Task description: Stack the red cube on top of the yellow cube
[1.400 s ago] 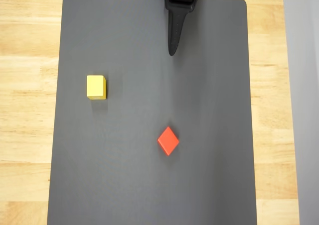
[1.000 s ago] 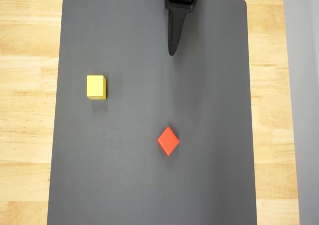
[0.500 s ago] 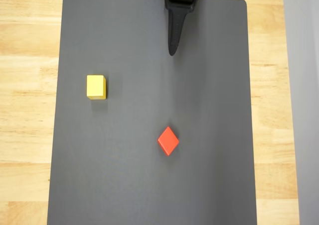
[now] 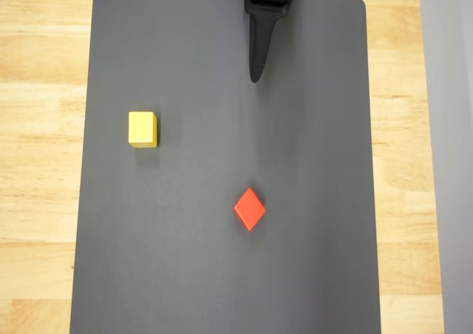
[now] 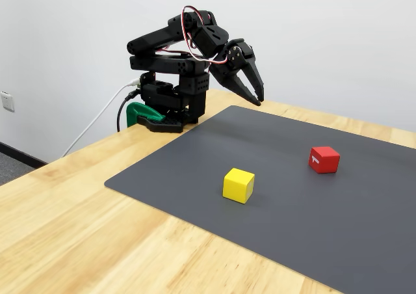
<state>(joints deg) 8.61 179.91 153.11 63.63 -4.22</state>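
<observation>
A black robot arm sits folded at the back of a wooden table (image 5: 78,229), its claw (image 5: 255,96) raised above a dark mat (image 4: 222,275), fingers together, holding nothing. The red cube (image 4: 250,208) lies mid-mat, turned corner-on; the yellow cube (image 4: 143,128) sits well apart. To grasp cleanly, the claw should probably open, turn to match the red cube's flat faces, then descend.
</observation>
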